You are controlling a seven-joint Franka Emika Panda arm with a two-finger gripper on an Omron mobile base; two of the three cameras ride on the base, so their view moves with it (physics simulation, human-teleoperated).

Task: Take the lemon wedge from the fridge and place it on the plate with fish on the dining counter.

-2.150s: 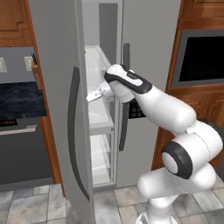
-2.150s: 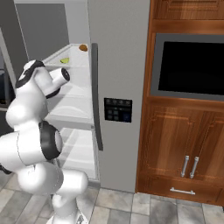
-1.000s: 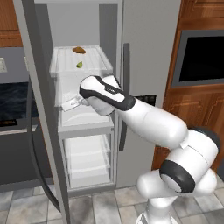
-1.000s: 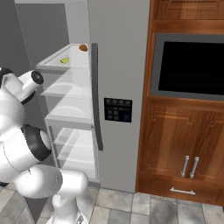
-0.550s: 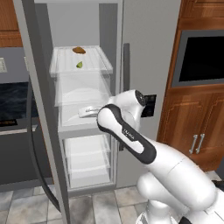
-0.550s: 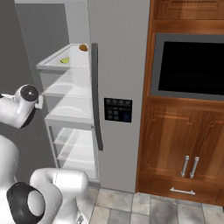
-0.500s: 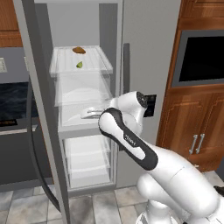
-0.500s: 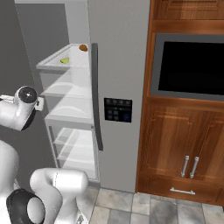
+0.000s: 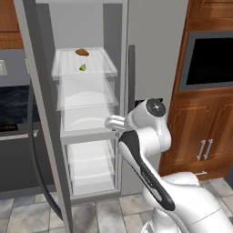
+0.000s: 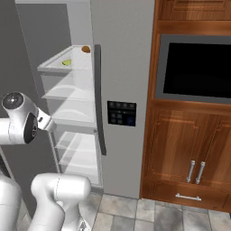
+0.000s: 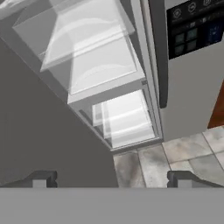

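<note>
The fridge stands with its left door swung open. On the top shelf lies the lemon wedge, just in front of a brown oval food item. Well below it, the gripper hangs empty, jaws wide apart.

And here's the arm, glossy white all over, built from fat rounded segments that bulge like capsules. A dark grey band runs lengthwise down the forearm link, curving with the shell. At the wrist sits a round dark grey cap with a tiny mark at its centre. From the right base view, another joint cap shows the same grey disc, and a dark panel wraps the side of that link. Below it, a smooth white cylinder forms the shoulder. Down at the hand, two small dark grey fingertips, blocky and square-edged.
</note>
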